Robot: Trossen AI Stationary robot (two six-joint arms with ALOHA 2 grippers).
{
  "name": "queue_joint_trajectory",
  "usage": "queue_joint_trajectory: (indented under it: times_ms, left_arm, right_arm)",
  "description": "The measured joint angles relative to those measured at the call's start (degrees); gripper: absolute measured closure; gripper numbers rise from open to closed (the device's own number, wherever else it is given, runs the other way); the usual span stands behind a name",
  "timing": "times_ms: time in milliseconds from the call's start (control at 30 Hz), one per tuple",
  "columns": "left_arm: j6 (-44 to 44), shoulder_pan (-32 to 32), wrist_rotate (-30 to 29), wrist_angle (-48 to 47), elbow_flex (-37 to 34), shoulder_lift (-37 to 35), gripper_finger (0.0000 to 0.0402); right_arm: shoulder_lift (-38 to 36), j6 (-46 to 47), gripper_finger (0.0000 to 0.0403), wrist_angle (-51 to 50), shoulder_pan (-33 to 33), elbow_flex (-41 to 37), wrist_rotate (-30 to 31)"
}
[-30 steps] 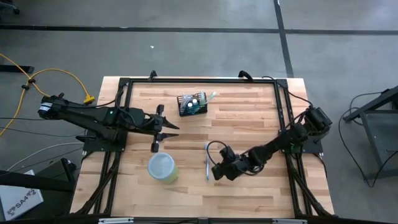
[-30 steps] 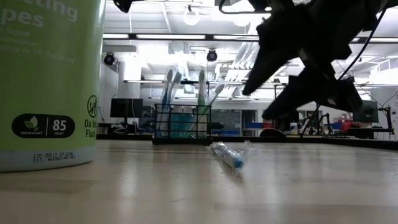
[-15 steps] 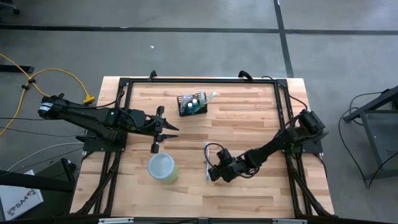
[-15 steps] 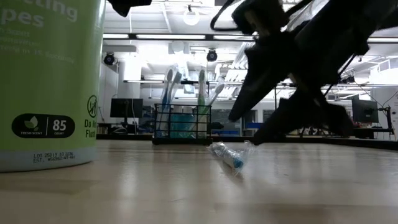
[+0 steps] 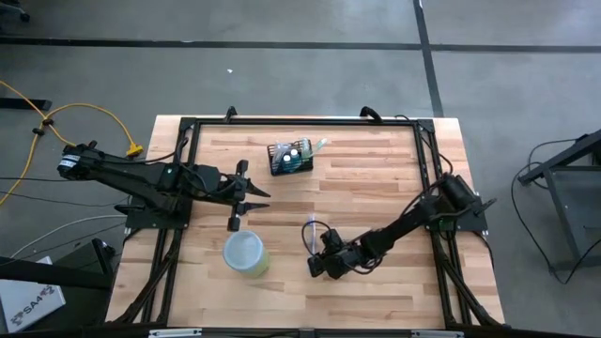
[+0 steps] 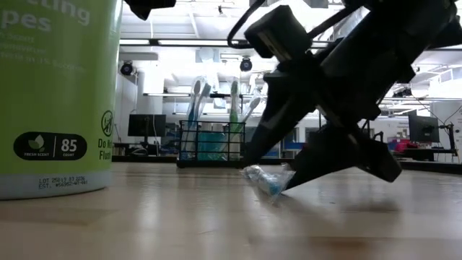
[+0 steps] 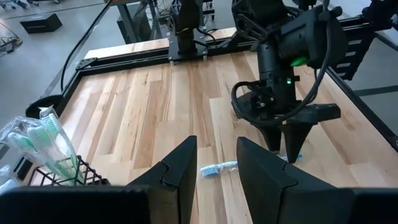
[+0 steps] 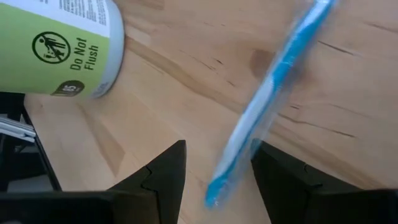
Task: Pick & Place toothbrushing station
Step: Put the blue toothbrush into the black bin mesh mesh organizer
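A blue-and-white toothbrush in clear wrap (image 5: 311,239) lies flat on the table, running far to near; it also shows in the right wrist view (image 8: 273,93) and the low view (image 6: 266,180). My right gripper (image 5: 315,266) is open and low over the toothbrush's near end, with one finger on each side of it (image 8: 219,146). The black wire-mesh holder (image 5: 291,158) stands toward the table's far edge with several toothbrushes upright in it. My left gripper (image 5: 255,194) is open and empty, left of the holder. My right gripper comes down at a slant from the table's right, its fingers (image 6: 317,162) standing across the toothbrush's near end (image 8: 224,174). I cannot tell whether they touch the wrap. The toothbrush lies flat on the table.
A round yellow-green wipes canister with a pale lid (image 5: 246,253) stands left of the toothbrush, near my right gripper. A black frame (image 5: 300,120) runs along the table's edges. Bare wood lies between the holder and the toothbrush (image 5: 357,188).
My right gripper has moved toward the table's left and near edges and gone down to the toothbrush, ending with its fingers on either side of the near end. The toothbrush has stayed where it was.
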Motion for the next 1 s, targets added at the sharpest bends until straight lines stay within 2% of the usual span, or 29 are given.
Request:
queue_joint_trajectory:
  times_ms: [367, 500, 767, 1000]
  left_arm:
    - [0.4, -0.1, 4.1, -0.9, 0.0, 0.0, 0.0294]
    - [0.4, -0.1, 4.2, -0.9, 0.0, 0.0, 0.0294]
    - [0.4, -0.1, 4.2, -0.9, 0.0, 0.0, 0.0294]
    - [0.4, -0.1, 4.2, -1.2, 0.0, 0.0, 0.0294]
  right_arm:
    - [0.2, 1.4, 0.024, -2.0, -1.4, 0.4, 0.3]
    - [0.2, 1.3, 0.0276, -2.5, -1.5, 0.4, 0.7]
    - [0.4, 0.3, 0.0381, -4.6, -1.6, 0.4, 3.5]
    - [0.4, 0.2, 0.0391, -5.3, -1.6, 0.3, 6.7]
